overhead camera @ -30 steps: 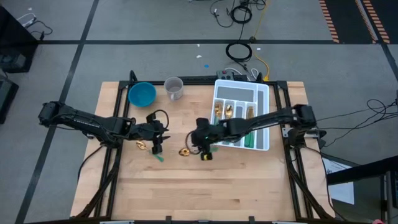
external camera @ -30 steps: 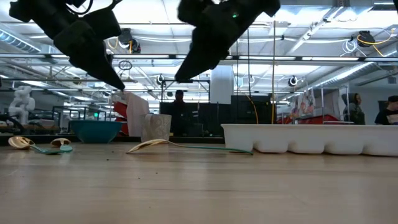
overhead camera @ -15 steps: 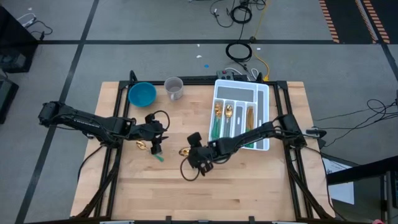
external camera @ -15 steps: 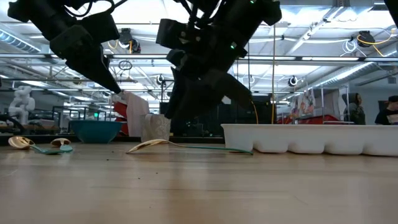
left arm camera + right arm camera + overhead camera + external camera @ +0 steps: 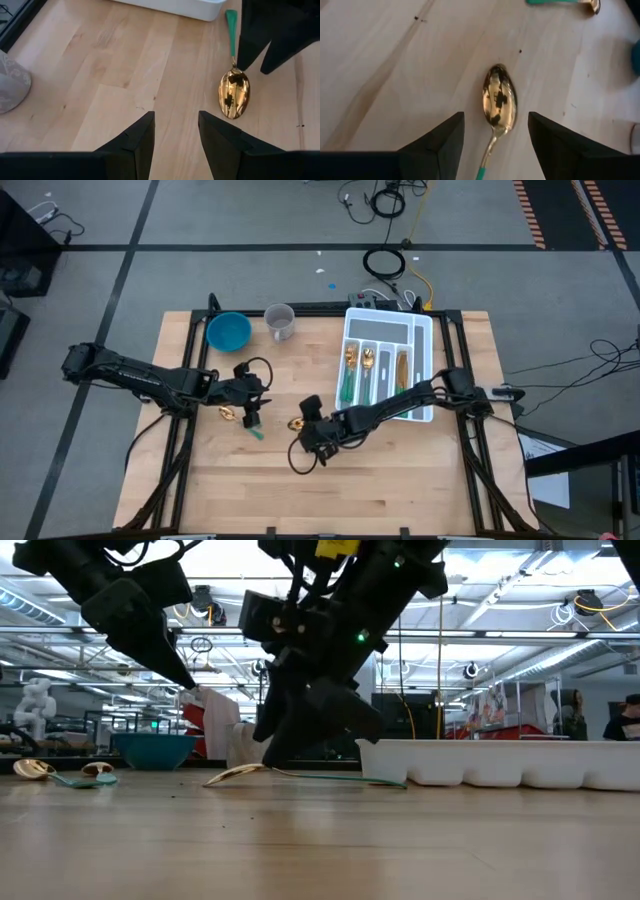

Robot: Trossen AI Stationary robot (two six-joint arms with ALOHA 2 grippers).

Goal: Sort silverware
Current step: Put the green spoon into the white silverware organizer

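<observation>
Right pincer released, straddling your spoon | left pincer released beside it | organizer tray behind spoon

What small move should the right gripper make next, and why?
Probably lower straight down and close on the spoon. The right gripper is open, its fingers either side of the spoon's neck, and the spoon lies flat on the table, not yet held. The left gripper waits open nearby.
</observation>
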